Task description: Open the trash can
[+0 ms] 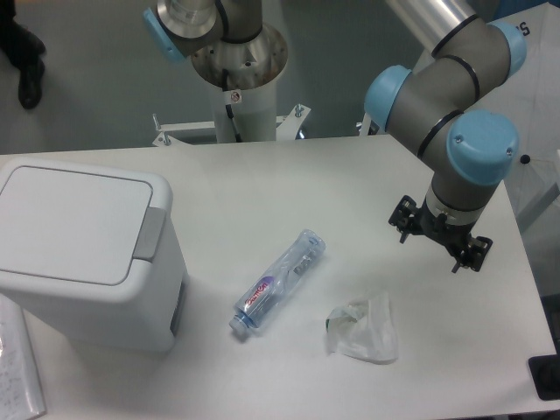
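The trash can point(87, 262) is a large white boxy bin standing at the left of the table. Its flat white lid point(70, 219) lies down shut, with a grey push tab point(150, 233) on its right edge. My gripper point(437, 238) hangs over the right side of the table, far from the bin, pointing down. Its black fingers point(402, 219) are spread apart and open, with nothing between them.
A clear plastic bottle point(280, 280) with a red label lies on its side in the middle of the table. A crumpled clear plastic wrapper point(363, 328) lies right of it. A second robot base point(236, 61) stands behind the table. Papers point(17, 367) lie at the front left corner.
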Robot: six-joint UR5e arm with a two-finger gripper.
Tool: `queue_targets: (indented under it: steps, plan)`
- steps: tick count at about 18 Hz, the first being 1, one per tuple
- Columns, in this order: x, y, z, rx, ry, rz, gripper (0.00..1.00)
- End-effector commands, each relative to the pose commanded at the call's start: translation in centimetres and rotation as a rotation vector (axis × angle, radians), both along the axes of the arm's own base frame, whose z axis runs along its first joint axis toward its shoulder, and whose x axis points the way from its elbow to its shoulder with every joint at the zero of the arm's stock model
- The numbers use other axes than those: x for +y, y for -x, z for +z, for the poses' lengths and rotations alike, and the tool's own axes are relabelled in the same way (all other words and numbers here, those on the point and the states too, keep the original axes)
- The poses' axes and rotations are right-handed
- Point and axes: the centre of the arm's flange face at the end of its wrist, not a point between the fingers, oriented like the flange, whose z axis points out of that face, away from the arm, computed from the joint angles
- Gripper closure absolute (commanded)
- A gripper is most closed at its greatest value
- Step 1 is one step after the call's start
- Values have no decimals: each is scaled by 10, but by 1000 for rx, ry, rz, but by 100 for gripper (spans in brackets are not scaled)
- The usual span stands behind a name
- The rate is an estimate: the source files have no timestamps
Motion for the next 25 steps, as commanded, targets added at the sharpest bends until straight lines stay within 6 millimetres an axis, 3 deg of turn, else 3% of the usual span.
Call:
queue_targets:
  steps: [7, 11, 15, 21, 23, 25]
  plan:
    - [1, -1, 1, -3, -10, 1, 0]
    - [-4, -10, -16, -38, -12, 8, 0]
    - [-9, -19, -6, -36, -27, 20, 0]
    - [-17, -55, -4, -7, -61, 55, 0]
    - [-25, -82, -3, -5, -64, 70, 0]
    - [-30, -96, -7, -24, -81, 93, 0]
